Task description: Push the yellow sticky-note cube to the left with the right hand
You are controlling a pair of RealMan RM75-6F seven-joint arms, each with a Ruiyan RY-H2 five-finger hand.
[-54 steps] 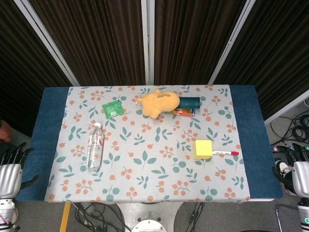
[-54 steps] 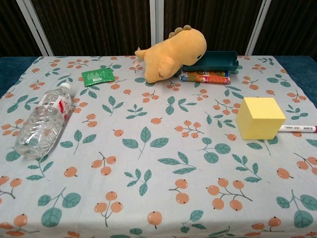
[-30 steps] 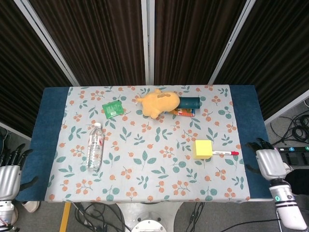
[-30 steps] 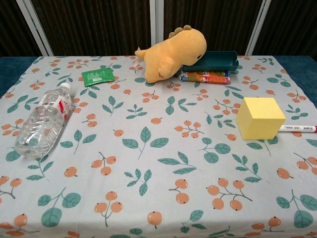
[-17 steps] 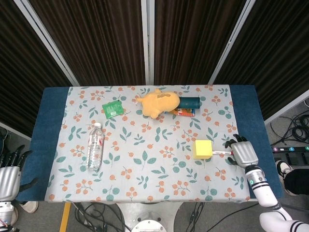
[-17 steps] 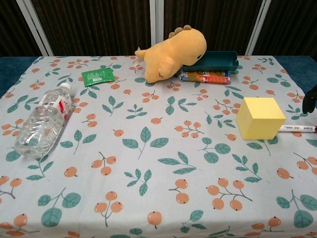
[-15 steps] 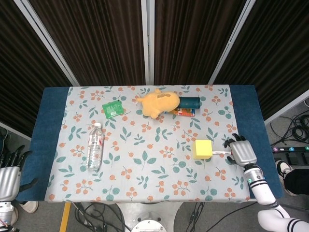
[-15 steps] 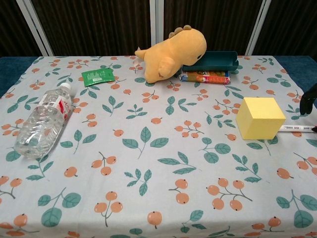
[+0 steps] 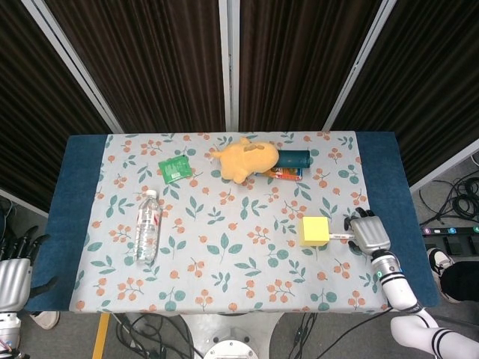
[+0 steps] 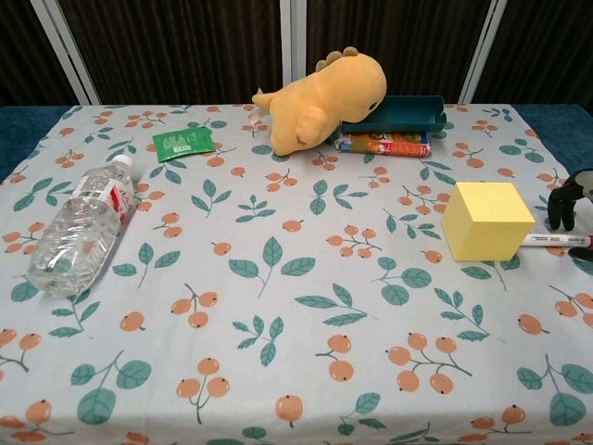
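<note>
The yellow sticky-note cube (image 9: pixel 314 231) (image 10: pixel 486 220) sits on the right part of the floral cloth. My right hand (image 9: pixel 368 235) (image 10: pixel 567 199) is down at the table just right of the cube, fingers on either side of the red-capped marker (image 9: pixel 338 237) (image 10: pixel 554 241), with a small gap to the cube. Its dark fingers are apart and hold nothing. My left hand (image 9: pixel 13 268) hangs off the table's left front corner, fingers spread, empty; the chest view does not show it.
A water bottle (image 9: pixel 147 225) (image 10: pixel 79 224) lies at the left. At the back are a green packet (image 9: pixel 174 167), a yellow plush dinosaur (image 9: pixel 245 158) (image 10: pixel 320 89), a teal case (image 10: pixel 394 115) and an orange packet (image 10: pixel 384 144). Blue table edges (image 9: pixel 389 179) flank the cloth.
My right hand has come in from beside the table's right edge onto the cloth and moved left toward the cube. The cube, marker and left hand have not moved.
</note>
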